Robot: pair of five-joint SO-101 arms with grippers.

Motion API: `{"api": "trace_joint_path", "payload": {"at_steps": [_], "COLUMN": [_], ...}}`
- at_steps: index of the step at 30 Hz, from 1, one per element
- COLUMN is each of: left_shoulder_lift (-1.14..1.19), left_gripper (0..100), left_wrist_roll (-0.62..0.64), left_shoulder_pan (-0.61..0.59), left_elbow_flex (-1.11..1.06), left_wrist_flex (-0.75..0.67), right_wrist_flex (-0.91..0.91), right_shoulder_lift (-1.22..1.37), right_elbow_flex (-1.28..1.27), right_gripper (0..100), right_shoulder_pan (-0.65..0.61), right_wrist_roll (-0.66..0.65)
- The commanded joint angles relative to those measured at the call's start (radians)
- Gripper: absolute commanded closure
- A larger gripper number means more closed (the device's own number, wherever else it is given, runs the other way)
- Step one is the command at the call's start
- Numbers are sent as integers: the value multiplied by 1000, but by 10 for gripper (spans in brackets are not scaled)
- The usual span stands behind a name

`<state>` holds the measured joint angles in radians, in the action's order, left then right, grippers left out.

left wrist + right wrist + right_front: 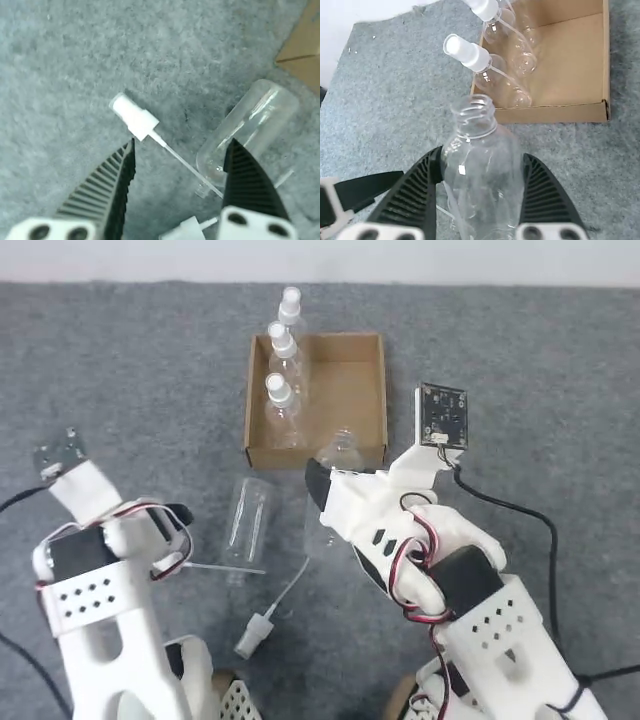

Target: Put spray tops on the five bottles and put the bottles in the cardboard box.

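Right claw (481, 165) grips one uncapped bottle (472, 117) by the near wall of the cardboard box (350, 390), which holds three capped bottles (283, 410). Left claw (181, 145) gapes over one of two loose spray tops (134, 117). A fifth bottle (246, 520) lies beside it, apparently uncapped.

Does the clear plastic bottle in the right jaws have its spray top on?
Off: the clear plastic bottle shows a bare, open threaded neck.

Cardboard box (350, 400) on grey carpet; three capped bottles (283, 400) upright in row along one side wall. Right gripper (335, 480) at box's near wall, uncapped bottle (343, 448) at its tip. Flat bottle (247, 515) just outside box; loose spray top (255, 632) nearer arms.
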<state>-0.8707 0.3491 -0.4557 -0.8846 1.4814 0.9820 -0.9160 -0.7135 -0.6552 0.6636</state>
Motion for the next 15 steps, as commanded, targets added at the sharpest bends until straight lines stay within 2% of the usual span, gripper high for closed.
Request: {"api": "trace_joint_path", "payload": {"at_steps": [1,7,15], "left_shoulder_lift": [12,12,14], "left_gripper": [732,732,732], "left_wrist_roll": [63,98,117], "left_shoulder_pan": [-32,-41,-138], "left_elbow_flex": [-54,-143,-153], "left_wrist_flex": [-78,-158,-178], "right_wrist_flex": [-25,-25,-25], "right_shoulder_lift": [2,2,4], "right_elbow_flex": [20,20,20], "right_gripper": [993,993,993], "right_shoulder_pan": [12,12,12], "right_wrist_roll": [-15,-15,-15]}}
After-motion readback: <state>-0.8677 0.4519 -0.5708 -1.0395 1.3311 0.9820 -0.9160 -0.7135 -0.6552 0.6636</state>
